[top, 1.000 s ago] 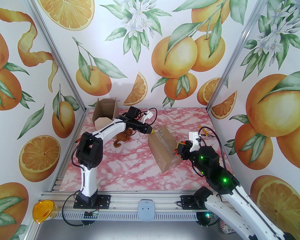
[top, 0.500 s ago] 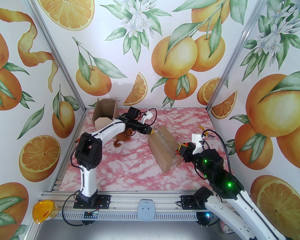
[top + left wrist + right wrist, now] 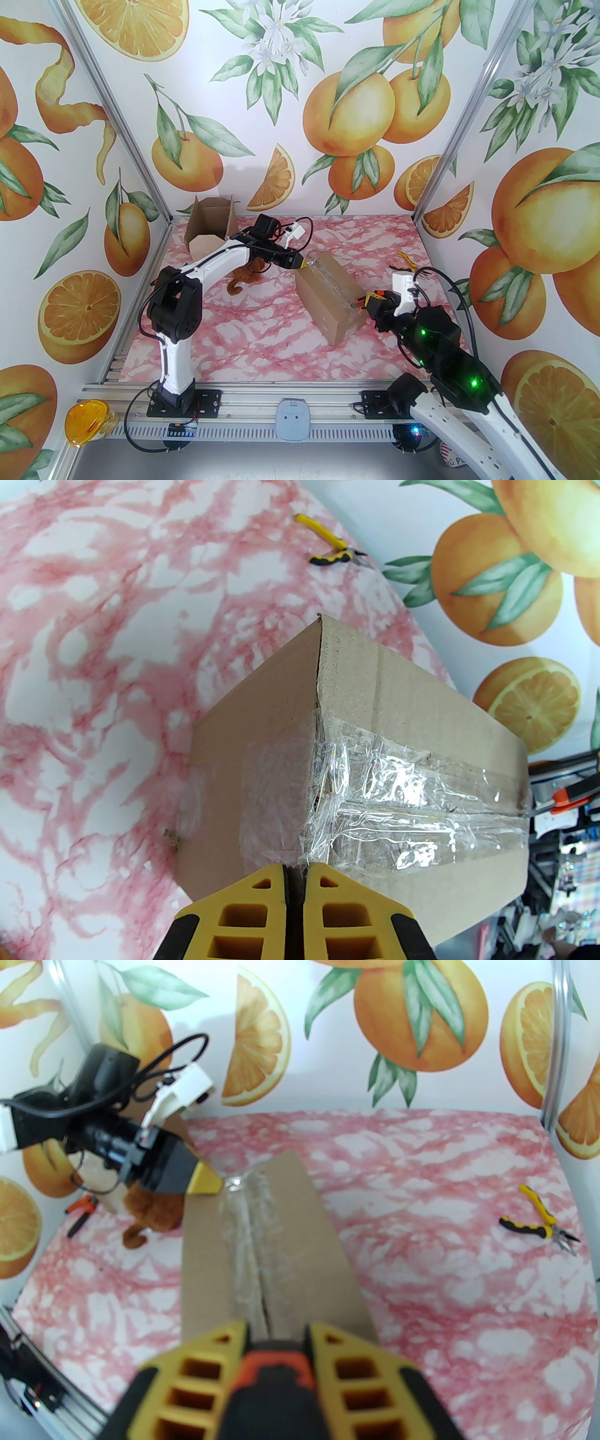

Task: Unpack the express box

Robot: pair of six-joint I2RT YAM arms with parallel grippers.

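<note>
The express box (image 3: 328,295) is a brown carton lying slantwise mid-table, its top seam sealed with crinkled clear tape (image 3: 398,798). My left gripper (image 3: 307,266) is shut, its yellow tips pressed against the taped far end of the box (image 3: 262,770); whether tape is pinched between them I cannot tell. My right gripper (image 3: 363,302) is at the box's near right end, shut on an orange-and-black utility knife (image 3: 272,1372). The knife's blade (image 3: 536,809) touches the end of the tape seam. In the right wrist view the seam (image 3: 253,1250) runs away toward the left gripper (image 3: 218,1185).
An opened empty carton (image 3: 211,225) stands at the back left, with a brown plush toy (image 3: 243,279) beside it under the left arm. Yellow pliers (image 3: 405,262) lie at the right, and an orange-handled tool (image 3: 79,1213) lies at the left. Patterned walls enclose three sides.
My right arm has drawn back toward the near right with the knife, and the box's near end has slid slightly the same way. The left gripper stays at the far end.
</note>
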